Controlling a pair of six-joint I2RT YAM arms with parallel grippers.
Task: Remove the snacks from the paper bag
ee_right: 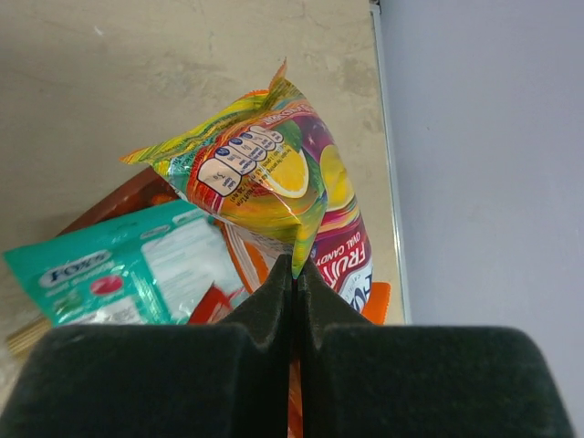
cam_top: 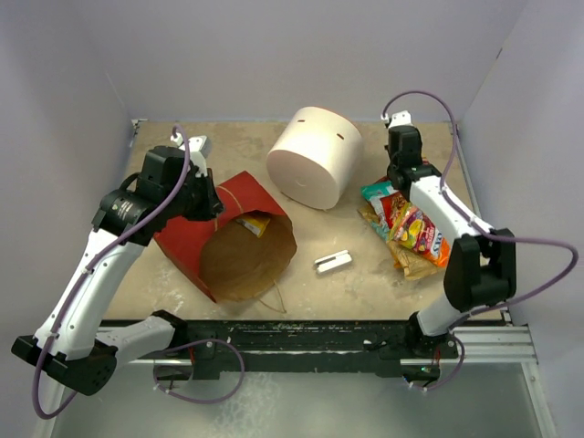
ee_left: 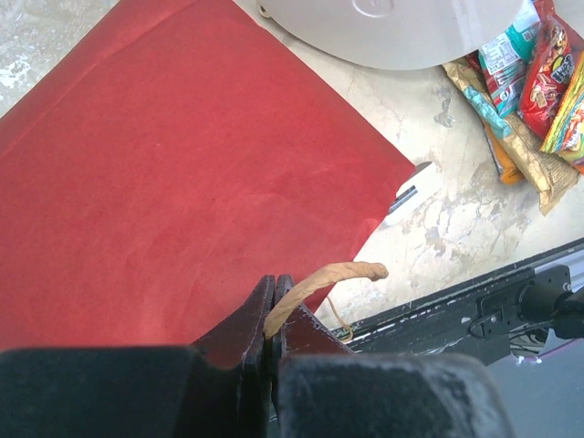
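The paper bag (cam_top: 233,239) lies on its side left of centre, red outside, with its brown mouth facing the near edge. One yellow snack (cam_top: 255,224) shows inside it. My left gripper (cam_top: 211,202) sits over the bag's top edge. In the left wrist view, the left gripper (ee_left: 272,285) is shut on the bag's twine handle (ee_left: 328,276), above the red paper (ee_left: 182,182). Several snacks (cam_top: 412,230) lie piled at the right. My right gripper (ee_right: 295,265) is shut on the corner of a yellow-green packet (ee_right: 260,173), above a teal packet (ee_right: 119,274) and a fruit-candy packet (ee_right: 354,260).
A big white cylinder (cam_top: 316,157) lies on its side behind the bag, between the two arms. A small grey metal bracket (cam_top: 333,262) rests on the table near the bag's mouth. The right wall (ee_right: 493,164) runs close beside the snack pile.
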